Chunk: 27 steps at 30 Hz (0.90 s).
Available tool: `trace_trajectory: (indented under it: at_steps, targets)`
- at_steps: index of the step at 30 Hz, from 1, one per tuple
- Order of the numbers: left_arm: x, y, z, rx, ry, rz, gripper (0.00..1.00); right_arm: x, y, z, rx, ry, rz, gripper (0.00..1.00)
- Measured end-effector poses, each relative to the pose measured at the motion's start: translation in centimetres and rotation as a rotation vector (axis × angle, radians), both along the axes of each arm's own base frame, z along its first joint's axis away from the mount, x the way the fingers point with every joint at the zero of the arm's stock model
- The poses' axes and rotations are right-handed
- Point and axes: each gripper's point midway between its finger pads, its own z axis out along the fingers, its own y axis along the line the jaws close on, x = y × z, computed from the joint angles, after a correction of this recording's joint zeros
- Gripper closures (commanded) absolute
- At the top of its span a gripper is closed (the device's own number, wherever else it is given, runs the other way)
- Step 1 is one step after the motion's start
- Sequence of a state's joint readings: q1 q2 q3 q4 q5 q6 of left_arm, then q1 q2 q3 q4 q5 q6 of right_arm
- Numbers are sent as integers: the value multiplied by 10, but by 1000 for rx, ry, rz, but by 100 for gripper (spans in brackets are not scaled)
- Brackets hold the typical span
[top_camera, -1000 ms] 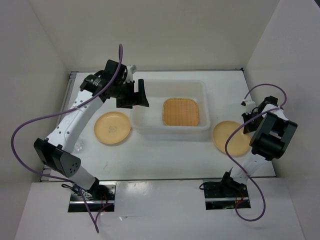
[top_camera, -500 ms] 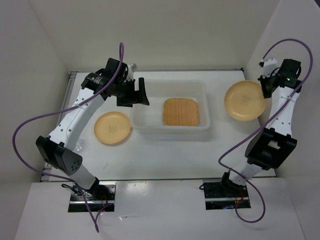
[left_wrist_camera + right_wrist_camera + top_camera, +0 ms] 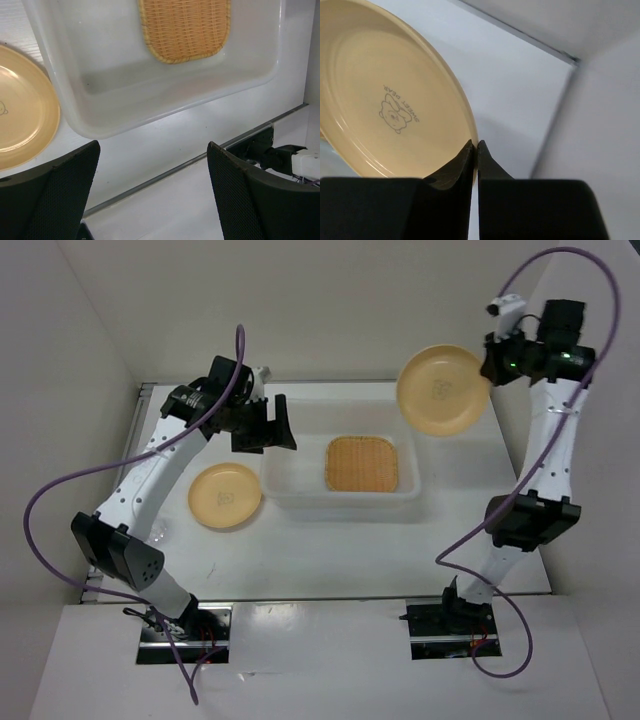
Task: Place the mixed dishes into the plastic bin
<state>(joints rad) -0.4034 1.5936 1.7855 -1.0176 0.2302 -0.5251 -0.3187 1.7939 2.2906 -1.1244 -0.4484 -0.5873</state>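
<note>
Counting from the left, I make out what may be a clear cup (image 3: 160,532), not yet binned; the other cup I cannot find. One plate (image 3: 226,496) lies flat on the table (image 3: 330,540) just beside the plastic bin (image 3: 340,502). My left gripper (image 3: 268,428) hangs spread wide and empty at the bin's left end. Only the woven tray (image 3: 362,463) lies inside. My right gripper (image 3: 490,368) pinches the rim of the second plate (image 3: 440,390), tilted high above the bin's far right corner; I judge nothing blocks the drop

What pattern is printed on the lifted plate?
A bear outline with lettering on the plate; right wrist view.
</note>
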Motion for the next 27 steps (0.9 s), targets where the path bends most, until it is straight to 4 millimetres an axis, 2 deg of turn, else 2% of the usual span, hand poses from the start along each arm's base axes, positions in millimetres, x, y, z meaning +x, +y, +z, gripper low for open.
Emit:
trace_trajectory:
  at_steps: [3, 6, 9, 12, 18, 22, 27]
  targets:
    - [0, 4, -2, 4, 3, 11, 6, 15, 80, -27, 28, 71, 163, 100]
    - [-2, 10, -3, 10, 3, 24, 6, 15, 155, -72, 29, 173, 300, 100]
    - [-6, 19, 0, 13, -8, 44, 6, 4, 203, -120, 13, 282, 382, 100]
    - [-15, 32, 2, 13, -18, 71, 6, 1, 215, -156, -14, 349, 383, 100]
    - [-28, 58, 2, 14, -24, 134, 6, 18, 205, -200, -97, 371, 301, 100]
    - [-30, 65, -3, 19, -10, 151, 6, 24, 211, -233, -160, 386, 278, 100]
    - [-29, 66, -4, 20, -8, 154, 6, 34, 218, -252, -222, 368, 249, 100]
